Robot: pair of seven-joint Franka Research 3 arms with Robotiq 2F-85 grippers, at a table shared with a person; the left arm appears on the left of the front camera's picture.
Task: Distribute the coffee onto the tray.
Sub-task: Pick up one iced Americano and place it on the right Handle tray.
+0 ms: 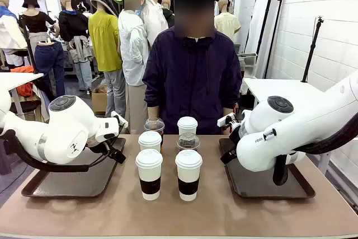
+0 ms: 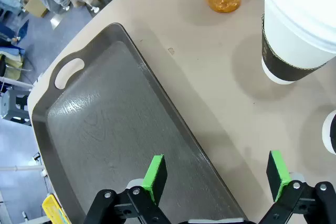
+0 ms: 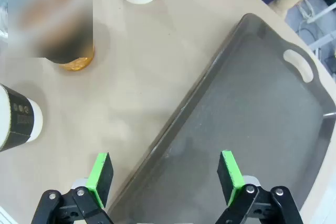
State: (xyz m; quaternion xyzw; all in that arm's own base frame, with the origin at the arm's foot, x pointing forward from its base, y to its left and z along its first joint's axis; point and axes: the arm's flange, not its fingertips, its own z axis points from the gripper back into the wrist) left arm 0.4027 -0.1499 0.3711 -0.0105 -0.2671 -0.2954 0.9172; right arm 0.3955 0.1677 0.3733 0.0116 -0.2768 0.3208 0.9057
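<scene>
Front view centre crowds the coffee cups [image 1: 149, 173], so the left gripper [image 2: 216, 177] or right gripper [image 3: 165, 177], both released, risks toppling neighbours

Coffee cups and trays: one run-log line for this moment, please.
six cups: grouped between the trays, on neither | left fingers: open, empty, above left tray edge | right fingers: open, empty, above right tray edge

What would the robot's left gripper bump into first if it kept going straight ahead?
Most likely the rim of the dark tray, where it meets the table. The left gripper points down with open jaws astride that edge. Depth is unclear, so that's a guess.
</scene>
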